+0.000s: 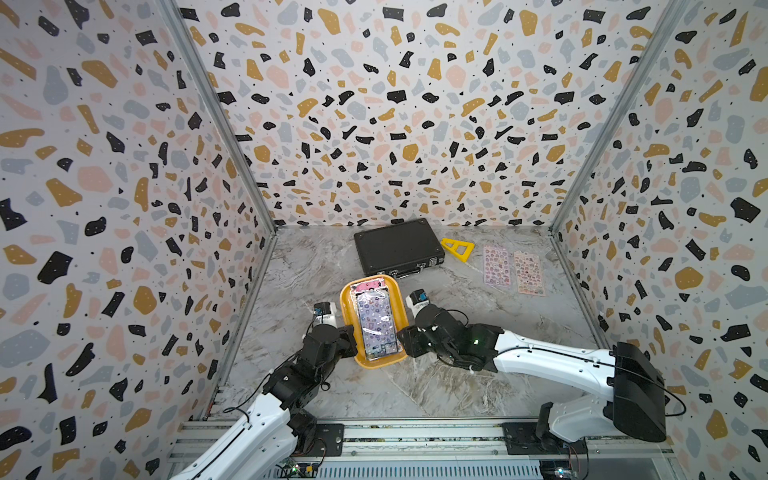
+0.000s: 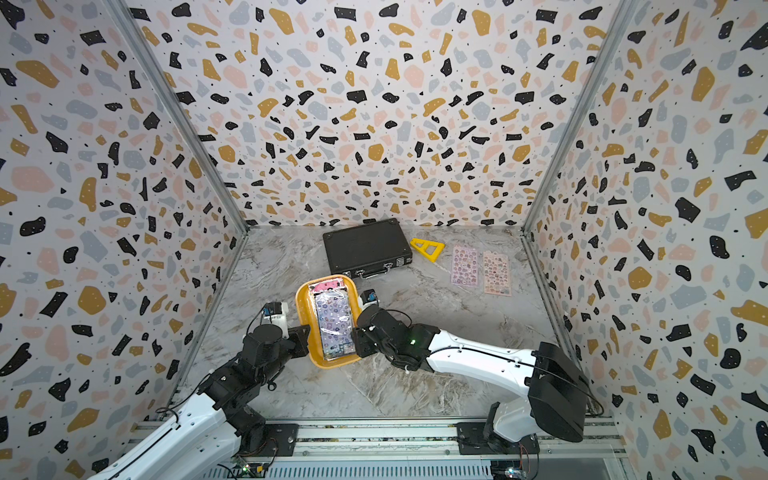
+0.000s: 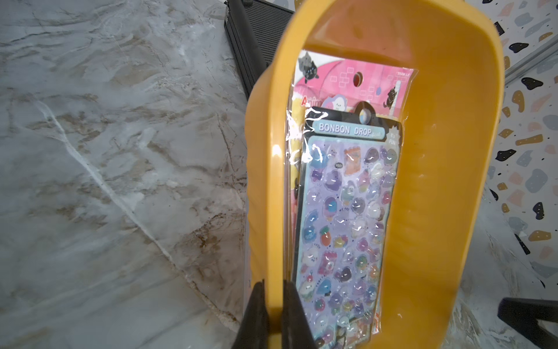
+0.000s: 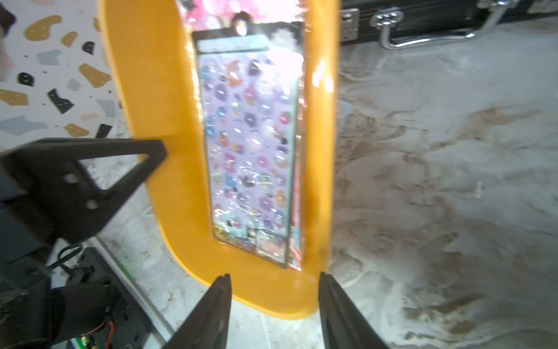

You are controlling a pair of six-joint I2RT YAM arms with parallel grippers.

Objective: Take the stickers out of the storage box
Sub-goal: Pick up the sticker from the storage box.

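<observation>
The storage box (image 1: pixel 347 307) is a yellow-orange tray near the table's front middle, seen in both top views, rim (image 2: pixel 302 316). Stickers (image 1: pixel 376 322) lie stacked inside it: a purple sheet (image 3: pixel 347 211) on top, a pink one (image 3: pixel 347 81) showing beyond it, and a red edge (image 4: pixel 297 211) along one side. My left gripper (image 3: pixel 274 293) is shut on the box's left wall, one jaw inside and one outside. My right gripper (image 4: pixel 274 276) is open at the box's near right corner, with nothing gripped. Two more sticker sheets (image 1: pixel 496 265) (image 1: pixel 529 273) lie flat at the right.
A black briefcase (image 1: pixel 399 247) with metal latches lies just behind the box. A yellow triangle ruler (image 1: pixel 457 248) sits to its right. Patterned walls close in the marble table on three sides, and the arms' mounting rail (image 1: pixel 415 436) runs along the front.
</observation>
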